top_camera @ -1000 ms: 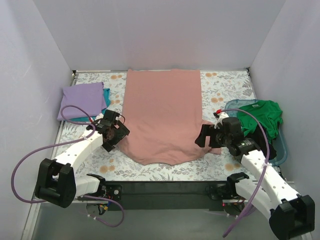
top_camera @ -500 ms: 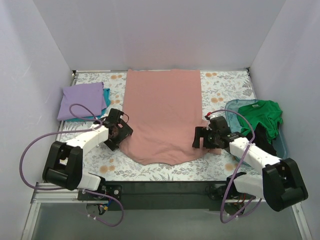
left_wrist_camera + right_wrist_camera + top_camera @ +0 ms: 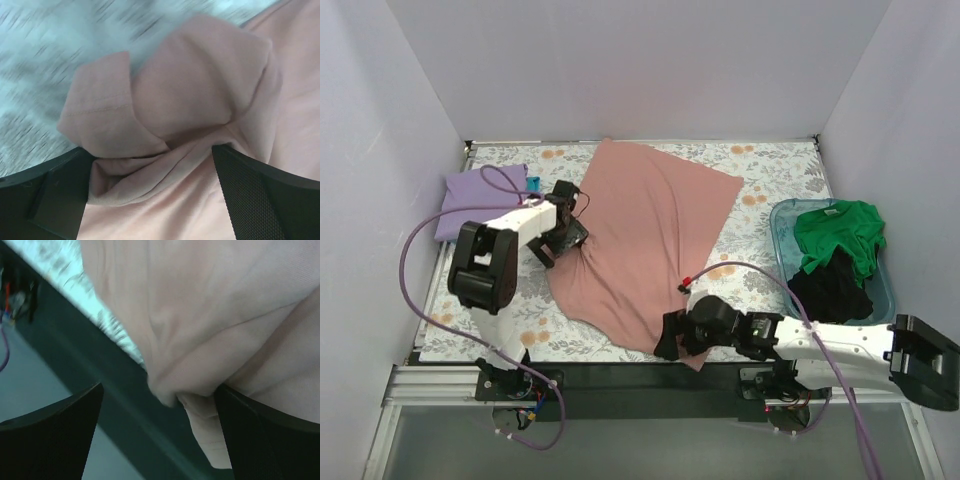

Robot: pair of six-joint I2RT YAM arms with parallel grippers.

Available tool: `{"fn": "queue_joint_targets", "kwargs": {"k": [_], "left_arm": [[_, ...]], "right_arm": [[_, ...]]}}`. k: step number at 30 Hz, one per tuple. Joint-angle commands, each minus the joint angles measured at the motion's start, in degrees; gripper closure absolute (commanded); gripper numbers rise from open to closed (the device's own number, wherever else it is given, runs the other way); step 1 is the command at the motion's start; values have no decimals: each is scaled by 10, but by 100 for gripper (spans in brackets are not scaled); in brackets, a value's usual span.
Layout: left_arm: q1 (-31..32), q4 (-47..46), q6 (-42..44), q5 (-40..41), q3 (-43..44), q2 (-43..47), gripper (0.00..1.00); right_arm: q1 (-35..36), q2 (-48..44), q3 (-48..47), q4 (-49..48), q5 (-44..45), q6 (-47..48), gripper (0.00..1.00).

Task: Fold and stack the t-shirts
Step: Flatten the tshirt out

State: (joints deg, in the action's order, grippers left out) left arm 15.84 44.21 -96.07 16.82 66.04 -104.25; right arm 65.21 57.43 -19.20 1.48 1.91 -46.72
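The dusty pink t-shirt (image 3: 650,230) lies skewed across the floral table, one corner at the back right and one at the near edge. My left gripper (image 3: 565,237) is open around a bunched fold of its left side; the left wrist view shows the folds (image 3: 190,90) packed between the jaws (image 3: 155,175). My right gripper (image 3: 672,340) is open at the shirt's near corner at the table's front edge; the right wrist view shows the cloth (image 3: 200,300) hanging between the jaws (image 3: 160,405). A folded lavender t-shirt (image 3: 480,190) lies on a teal one (image 3: 533,182) at the left.
A translucent teal tub (image 3: 780,215) at the right holds a green t-shirt (image 3: 840,235) and a black one (image 3: 830,290). The dark front rail (image 3: 620,375) runs under the right gripper. White walls enclose the table on three sides.
Both arms swung fast. The left gripper went back, the right gripper came forward and left to the front edge. The pink shirt turned with them and now lies at an angle.
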Motion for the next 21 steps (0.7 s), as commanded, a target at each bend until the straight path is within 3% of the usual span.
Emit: {"fn": "queue_joint_targets", "kwargs": {"k": [1, 6, 11, 13, 17, 21], "left_arm": [[-7, -68, 35, 16, 72, -131, 4], [-5, -41, 94, -29, 279, -259, 4], [-5, -78, 152, -55, 382, -322, 4], [-5, -52, 163, -46, 459, -344, 4], [-9, 24, 165, -1, 570, -373, 4], [-12, 56, 140, 41, 538, -283, 4]], "right_arm": [[117, 70, 0, 19, -22, -137, 2], [199, 254, -173, -5, -7, -25, 2], [207, 419, -342, -33, -39, 95, 2], [207, 427, -397, -33, -41, 116, 2], [204, 378, -414, -29, -11, 152, 2], [172, 294, -371, -19, 15, 150, 2]]}}
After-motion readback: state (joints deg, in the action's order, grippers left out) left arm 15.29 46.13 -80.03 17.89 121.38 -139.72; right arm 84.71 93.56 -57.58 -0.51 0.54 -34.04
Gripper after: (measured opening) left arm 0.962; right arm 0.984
